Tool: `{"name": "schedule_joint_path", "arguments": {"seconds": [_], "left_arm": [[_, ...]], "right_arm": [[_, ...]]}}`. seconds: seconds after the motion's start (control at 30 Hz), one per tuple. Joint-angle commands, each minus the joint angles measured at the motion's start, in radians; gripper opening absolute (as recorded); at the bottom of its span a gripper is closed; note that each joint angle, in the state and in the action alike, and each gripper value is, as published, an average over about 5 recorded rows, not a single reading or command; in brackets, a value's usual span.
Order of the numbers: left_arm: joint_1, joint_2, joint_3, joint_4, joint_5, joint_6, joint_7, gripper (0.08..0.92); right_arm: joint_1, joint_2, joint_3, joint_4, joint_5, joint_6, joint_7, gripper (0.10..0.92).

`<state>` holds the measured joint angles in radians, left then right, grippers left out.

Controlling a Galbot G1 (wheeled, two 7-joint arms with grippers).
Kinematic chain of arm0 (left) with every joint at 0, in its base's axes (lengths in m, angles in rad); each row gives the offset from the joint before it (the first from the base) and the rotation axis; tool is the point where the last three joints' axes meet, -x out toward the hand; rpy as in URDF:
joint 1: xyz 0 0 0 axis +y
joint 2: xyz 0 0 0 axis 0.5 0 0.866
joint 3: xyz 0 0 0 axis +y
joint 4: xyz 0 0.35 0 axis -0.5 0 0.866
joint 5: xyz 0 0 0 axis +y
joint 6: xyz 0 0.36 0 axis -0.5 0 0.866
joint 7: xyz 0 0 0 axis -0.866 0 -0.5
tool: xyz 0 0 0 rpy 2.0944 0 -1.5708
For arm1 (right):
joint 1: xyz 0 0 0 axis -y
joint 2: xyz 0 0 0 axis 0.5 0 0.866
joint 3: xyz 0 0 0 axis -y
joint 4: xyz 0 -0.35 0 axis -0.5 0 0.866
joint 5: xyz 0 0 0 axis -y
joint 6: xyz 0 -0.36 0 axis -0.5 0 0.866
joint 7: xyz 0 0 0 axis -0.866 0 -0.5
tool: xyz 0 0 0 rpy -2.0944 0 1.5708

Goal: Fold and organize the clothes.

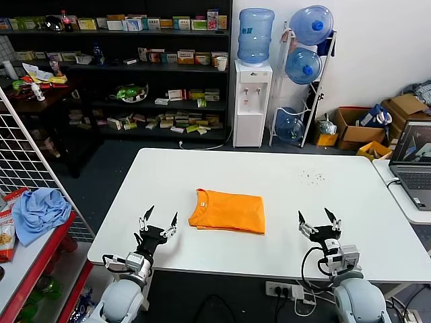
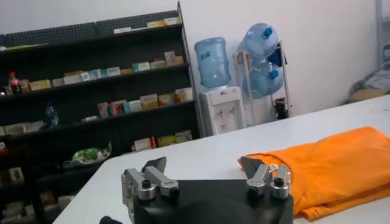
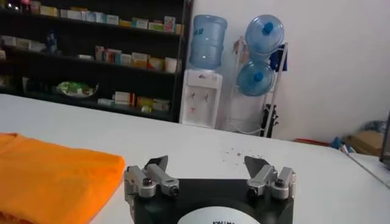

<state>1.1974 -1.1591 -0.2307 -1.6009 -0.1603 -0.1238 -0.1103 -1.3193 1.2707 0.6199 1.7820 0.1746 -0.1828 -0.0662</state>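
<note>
One large white counter (image 1: 283, 202) carries the whole job. With the robot at six o'clock, the orange T-shirt (image 1: 227, 211) lies near the middle, a touch toward seven o'clock. It looks already folded into a compact rectangle, collar toward nine o'clock, edges fairly square; no lettering shows. I cannot tell how many layers are stacked.

Both arms sit at the near edge, well apart from the shirt. The left gripper (image 1: 159, 224) is at about seven o'clock with its jaws spread wide and nothing between them. The right gripper (image 1: 319, 221) is at about five o'clock, likewise wide open and empty. From the left wrist view the shirt (image 2: 329, 167) lies just beyond that gripper's fingers (image 2: 153, 165).

My judgement: the folding seems largely done, and the step in hand is either rest or the approach to tidying. A next move would call for reaching forward, sliding one jaw under the bundle's edge without peeling the top layer, and keeping the fold intact.
</note>
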Motion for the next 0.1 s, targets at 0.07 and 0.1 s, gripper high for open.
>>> {"name": "schedule_joint_path", "arguments": {"seconds": [0.07,0.1], "left_arm": [[0.016,-0.002,-0.019,-0.013,0.031,0.039,0.012,0.823],[0.017,-0.002,-0.018,-0.014,0.032,0.039,0.012,0.823]], "right_arm": [[-0.008,0.029,0.018,0.018,-0.016,-0.023,-0.016,0.823],[-0.009,0.029,0.017,0.020,-0.018,-0.023,-0.016,0.823]]}}
